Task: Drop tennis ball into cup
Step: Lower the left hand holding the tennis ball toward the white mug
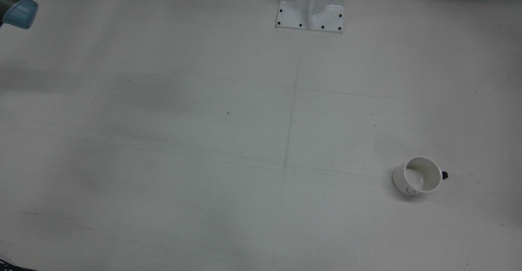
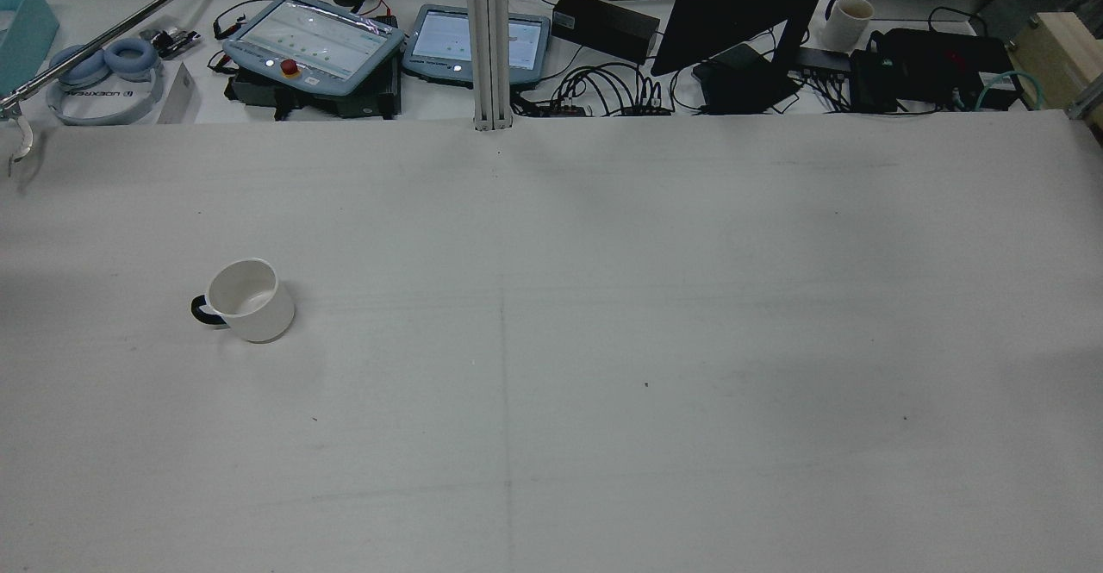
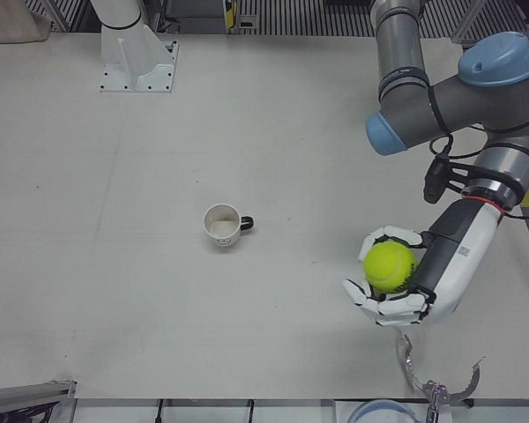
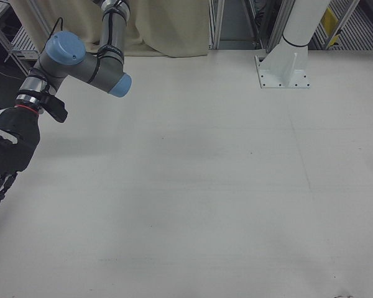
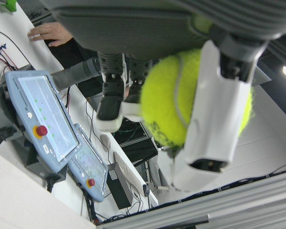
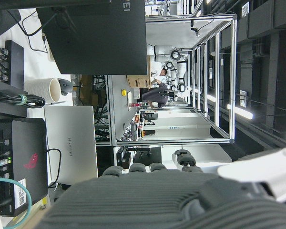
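- The tennis ball [image 3: 389, 266] is held wrapped in the left hand [image 3: 395, 280], well apart from the white mug [image 3: 222, 225] standing upright on the table [image 3: 115, 264].
- A rim bounce or knocked mug is likely if release is off-centre.
- The right hand [image 4: 5, 158] is shown in the right-front view: empty, fingers stretched out.
- The ball is missed entirely by the rear and front views.

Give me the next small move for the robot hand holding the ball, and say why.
Probably carry the left robot hand sideways toward the cup. It is shut on the tennis ball but well off to one side, and the cup stands upright, mouth open.
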`<state>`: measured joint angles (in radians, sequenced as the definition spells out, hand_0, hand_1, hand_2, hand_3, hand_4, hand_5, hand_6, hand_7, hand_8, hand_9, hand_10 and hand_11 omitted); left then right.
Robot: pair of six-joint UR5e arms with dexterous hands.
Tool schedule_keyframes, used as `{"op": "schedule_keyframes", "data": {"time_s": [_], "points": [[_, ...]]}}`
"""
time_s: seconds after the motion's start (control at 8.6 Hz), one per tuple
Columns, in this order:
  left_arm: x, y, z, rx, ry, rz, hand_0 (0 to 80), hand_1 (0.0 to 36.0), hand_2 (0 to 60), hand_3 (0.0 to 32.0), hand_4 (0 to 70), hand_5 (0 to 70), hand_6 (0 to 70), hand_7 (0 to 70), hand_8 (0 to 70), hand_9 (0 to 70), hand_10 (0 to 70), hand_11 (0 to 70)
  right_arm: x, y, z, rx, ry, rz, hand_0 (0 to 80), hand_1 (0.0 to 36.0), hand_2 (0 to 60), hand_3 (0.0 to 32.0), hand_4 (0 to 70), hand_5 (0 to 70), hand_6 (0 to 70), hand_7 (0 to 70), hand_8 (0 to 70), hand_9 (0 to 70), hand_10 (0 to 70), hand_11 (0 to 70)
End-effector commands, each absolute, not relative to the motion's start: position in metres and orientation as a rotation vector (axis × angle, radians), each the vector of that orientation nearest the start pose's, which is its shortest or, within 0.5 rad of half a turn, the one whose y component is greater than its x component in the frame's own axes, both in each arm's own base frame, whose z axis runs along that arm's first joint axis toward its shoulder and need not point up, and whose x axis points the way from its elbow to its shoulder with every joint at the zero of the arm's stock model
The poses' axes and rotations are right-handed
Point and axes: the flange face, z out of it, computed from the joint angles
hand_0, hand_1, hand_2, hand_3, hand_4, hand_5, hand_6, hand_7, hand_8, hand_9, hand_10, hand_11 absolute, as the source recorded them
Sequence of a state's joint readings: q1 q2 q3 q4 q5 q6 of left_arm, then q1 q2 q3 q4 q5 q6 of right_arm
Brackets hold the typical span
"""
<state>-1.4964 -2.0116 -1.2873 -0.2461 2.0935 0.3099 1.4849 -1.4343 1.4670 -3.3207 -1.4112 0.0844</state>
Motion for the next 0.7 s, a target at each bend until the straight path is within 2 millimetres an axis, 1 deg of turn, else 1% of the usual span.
{"op": "schedule_keyframes", "data": {"time_s": [0.0,0.12,0.23,0.35,0.47,0.58], "points": [[0.006,-0.614,0.545,-0.172,2.185,-1.120,80.0,36.0,60.0,0.0,51.5,30.8,70.0,70.0,56.5,70.0,43.0,63.7,0.103,-0.543,0.684,-0.014,1.990,-2.297,0.0,0.0,0.0,0.0,0.0,0.0,0.0,0.0,0.0,0.0,0.0,0.0],[0.042,-0.602,0.548,-0.239,2.165,-1.085,80.0,36.0,60.0,0.0,52.4,29.7,70.0,70.0,56.3,70.0,42.6,63.0,0.103,-0.543,0.683,-0.014,1.991,-2.295,0.0,0.0,0.0,0.0,0.0,0.0,0.0,0.0,0.0,0.0,0.0,0.0],[0.070,-0.596,0.548,-0.288,2.151,-1.053,80.0,36.0,60.0,0.0,52.3,33.1,70.0,70.0,56.3,70.0,42.0,62.2,0.103,-0.543,0.684,-0.014,1.990,-2.297,0.0,0.0,0.0,0.0,0.0,0.0,0.0,0.0,0.0,0.0,0.0,0.0],[0.099,-0.590,0.536,-0.343,2.131,-1.029,80.0,36.0,60.0,0.0,53.3,32.1,70.0,70.0,56.5,70.0,41.9,62.2,0.103,-0.543,0.683,-0.014,1.991,-2.295,0.0,0.0,0.0,0.0,0.0,0.0,0.0,0.0,0.0,0.0,0.0,0.0],[0.128,-0.580,0.512,-0.392,2.118,-0.991,80.0,36.0,60.0,0.0,55.1,30.6,70.0,70.0,56.4,70.0,42.0,62.3,0.103,-0.543,0.683,-0.014,1.991,-2.295,0.0,0.0,0.0,0.0,0.0,0.0,0.0,0.0,0.0,0.0,0.0,0.0],[0.147,-0.576,0.494,-0.425,2.105,-0.973,80.0,36.0,60.0,0.0,56.1,30.6,70.0,70.0,57.3,70.0,42.0,62.4,0.103,-0.543,0.683,-0.014,1.991,-2.295,0.0,0.0,0.0,0.0,0.0,0.0,0.0,0.0,0.0,0.0,0.0,0.0]]}}
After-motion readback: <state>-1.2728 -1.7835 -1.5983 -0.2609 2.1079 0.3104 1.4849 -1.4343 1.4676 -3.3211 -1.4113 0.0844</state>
